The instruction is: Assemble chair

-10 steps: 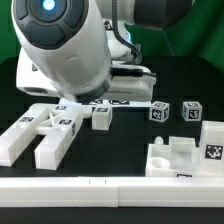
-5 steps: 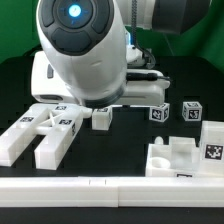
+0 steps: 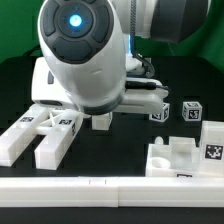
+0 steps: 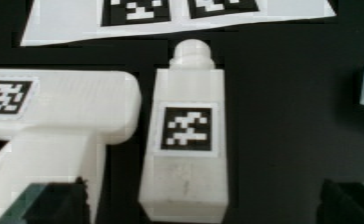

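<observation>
White chair parts (image 3: pixel 55 140) bear black-and-white square tags (image 4: pixel 188 127) against the black table (image 3: pixel 125 150).

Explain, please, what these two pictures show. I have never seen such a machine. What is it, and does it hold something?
The white machine with the blue light is a robot arm. One picture comes from a camera standing off the arm, the other from a camera on its wrist. On the black table lie white chair parts with square tags: a long block, a wide part and two small cubes. The tagged sheet is the marker board. The gripper is open over the long block and holds nothing.
</observation>
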Controlling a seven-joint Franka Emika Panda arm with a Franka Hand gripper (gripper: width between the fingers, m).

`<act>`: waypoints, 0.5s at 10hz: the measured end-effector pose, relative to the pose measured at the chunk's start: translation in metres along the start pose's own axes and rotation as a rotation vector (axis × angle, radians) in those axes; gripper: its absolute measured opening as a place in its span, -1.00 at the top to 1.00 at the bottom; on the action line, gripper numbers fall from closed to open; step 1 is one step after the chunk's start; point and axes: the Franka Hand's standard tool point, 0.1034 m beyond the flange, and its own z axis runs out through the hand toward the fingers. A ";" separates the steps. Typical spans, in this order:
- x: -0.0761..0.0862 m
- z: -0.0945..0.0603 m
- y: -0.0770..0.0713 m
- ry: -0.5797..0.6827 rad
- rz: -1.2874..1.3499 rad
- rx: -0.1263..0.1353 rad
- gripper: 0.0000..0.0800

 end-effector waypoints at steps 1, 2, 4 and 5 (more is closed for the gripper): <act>0.003 -0.002 0.001 0.016 0.039 0.000 -0.62; 0.003 -0.002 0.002 0.016 0.039 0.001 -0.62; 0.003 -0.002 0.003 0.015 0.038 0.004 -0.62; 0.003 0.000 0.004 0.016 0.024 0.007 -0.62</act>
